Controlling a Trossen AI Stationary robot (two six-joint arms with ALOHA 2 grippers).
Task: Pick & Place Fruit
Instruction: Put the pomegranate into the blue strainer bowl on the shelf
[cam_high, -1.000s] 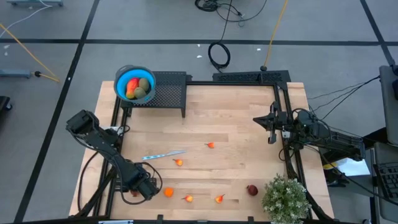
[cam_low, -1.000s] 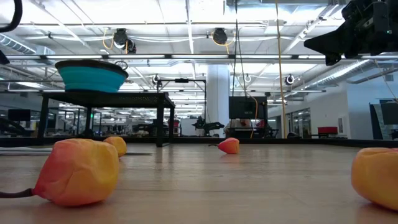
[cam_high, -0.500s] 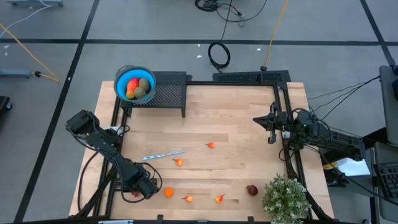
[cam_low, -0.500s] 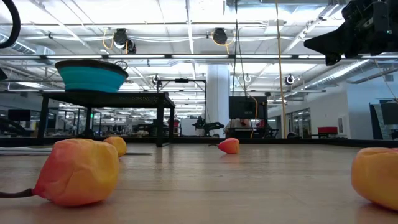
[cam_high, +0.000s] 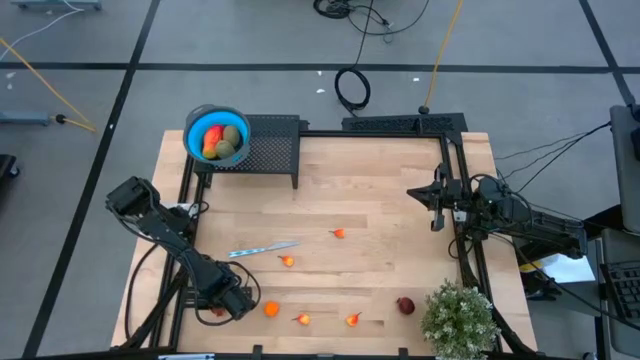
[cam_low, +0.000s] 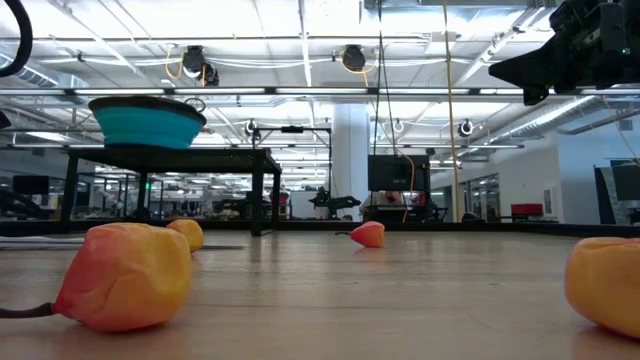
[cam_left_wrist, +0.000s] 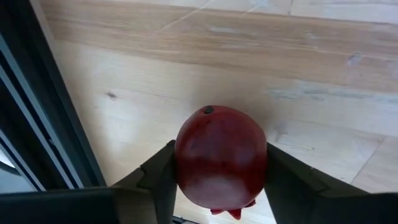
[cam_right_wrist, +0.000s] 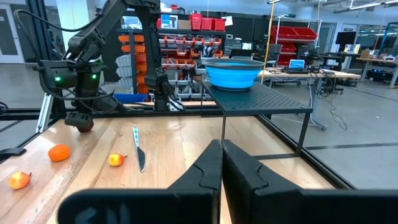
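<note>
A dark red round fruit (cam_left_wrist: 221, 155) sits between the fingers of my left gripper (cam_high: 222, 306) at the table's near left corner, and the gripper is closing on it. The right wrist view shows that fruit (cam_right_wrist: 85, 126) low at the table under the left arm. Loose on the wood lie an orange fruit (cam_high: 270, 309), small orange ones (cam_high: 302, 319) (cam_high: 352, 320) (cam_high: 288, 261) (cam_high: 339, 233) and another dark red one (cam_high: 405, 305). My right gripper (cam_right_wrist: 222, 163) waits shut at the right edge, raised above the table. My left gripper is closing on the dark red fruit between its two fingers, one finger (cam_left_wrist: 158, 183) on each of two opposite sides (cam_left_wrist: 183, 168). The fingers slant steeply down onto it from above. Whether the fruit rests on the wood or hangs just clear of it, I cannot tell.
A blue bowl (cam_high: 217, 133) holding fruit stands on a black mesh stand (cam_high: 270, 150) at the far left. A silver knife (cam_high: 262, 249) lies left of the table's middle. A potted plant (cam_high: 460, 320) fills the near right corner. Black frame rails (cam_left_wrist: 43, 124) run along the table's left edge.
</note>
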